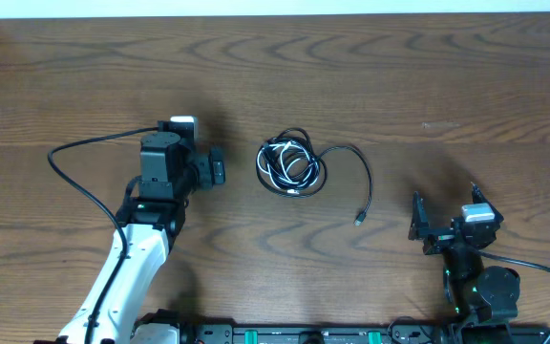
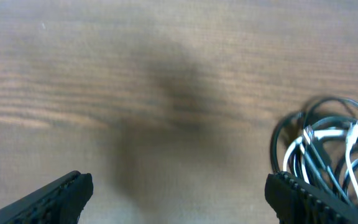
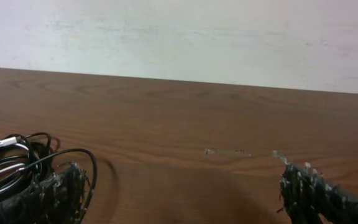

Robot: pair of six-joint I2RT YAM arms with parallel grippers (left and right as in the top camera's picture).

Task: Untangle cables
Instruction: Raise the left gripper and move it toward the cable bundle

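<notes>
cables are found in one tangled coil, black with one white strand, lying mid table; a single black tail is trailed out to the right and ended by a small plug. left gripper is held just left of the coil, fingers spread wide, nothing grasped. right gripper is positioned well apart at front right, fingers likewise released, empty

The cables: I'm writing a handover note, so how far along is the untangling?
Done: nothing visible. The thin black and white cables lie coiled in one tangled bundle on the brown wooden table, with only one black plug-ended tail trailing right. In hand: nothing. The open left gripper sits beside the bundle without touching it, and the open right gripper is well apart. Left: separating every cable.
</notes>
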